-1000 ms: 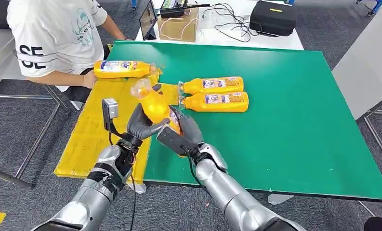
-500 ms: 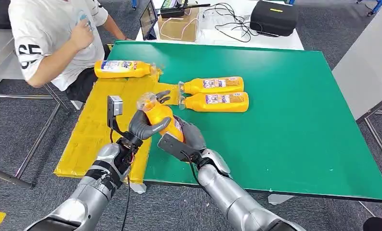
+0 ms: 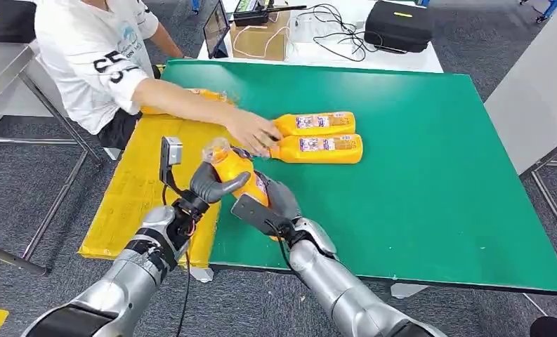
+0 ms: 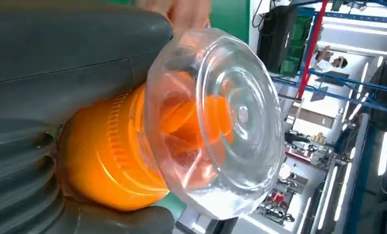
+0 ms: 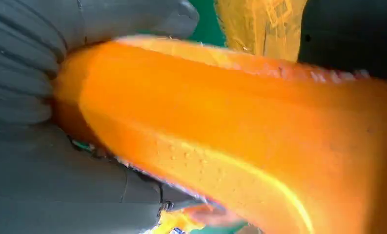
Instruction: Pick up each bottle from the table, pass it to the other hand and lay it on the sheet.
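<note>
Bottle point(image 3: 234, 170) mid-handover, clamped at once by left hand point(image 3: 215, 184) near the clear cap and right hand point(image 3: 275, 199) round the lower body, held tilted above the table's point(image 3: 430, 175) near edge. Could slip or twist if one grip lets go before the other is firm. Beyond both hands: yellow sheet point(image 3: 131, 189) off the left hand's side, two more bottles point(image 3: 316, 137) lying just ahead, a person's hand point(image 3: 253, 131) reaching onto them, crowding the path.
</note>
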